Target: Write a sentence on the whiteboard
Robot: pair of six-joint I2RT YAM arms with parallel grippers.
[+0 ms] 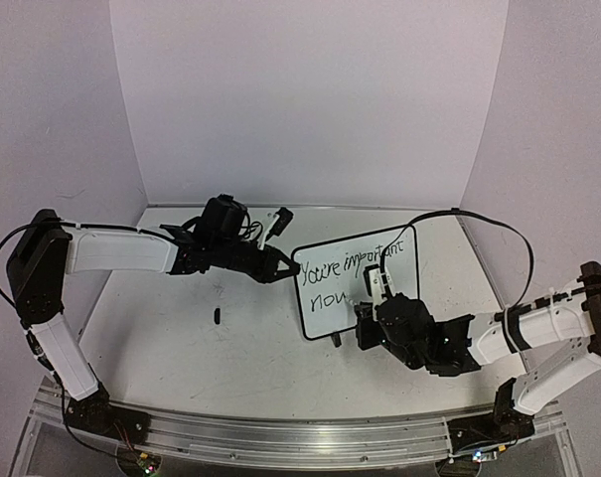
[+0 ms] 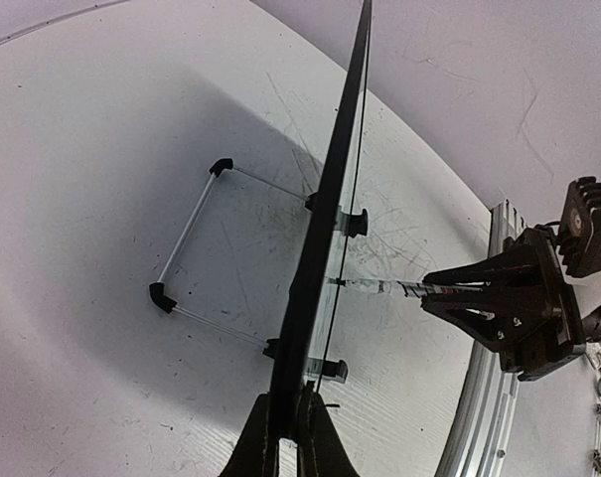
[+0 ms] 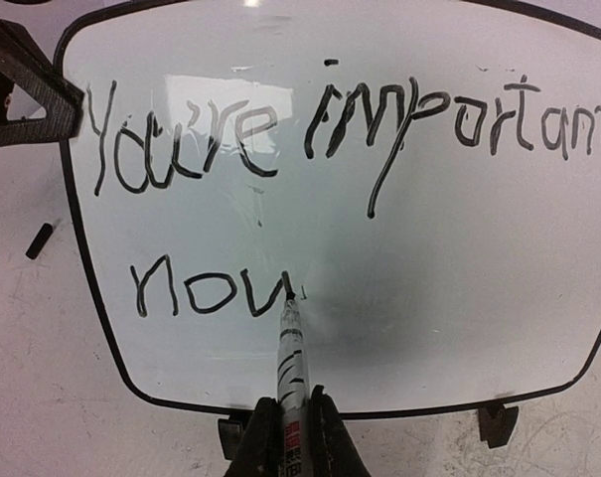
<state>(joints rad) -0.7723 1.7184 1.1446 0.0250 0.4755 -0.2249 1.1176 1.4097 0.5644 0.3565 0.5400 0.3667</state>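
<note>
Right gripper (image 3: 290,422): closed on a marker (image 3: 291,348), with the tip touching the whiteboard (image 3: 429,278) at the end of the lower handwritten line. The whiteboard stands on its feet on the table (image 1: 181,348), right of centre, with its written face toward the arm bases. Left gripper (image 1: 280,266): clamped on the board's left edge. A small black object (image 1: 217,316) lies on the table left of the board, apart from it.

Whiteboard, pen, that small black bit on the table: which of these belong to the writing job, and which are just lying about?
In the job: the whiteboard, partly written; the marker, tip on the board; the right hand gripping the marker; the left hand clamping the board's edge.
Lying about: a small black piece on the table left of the board, perhaps a pen cap.
</note>
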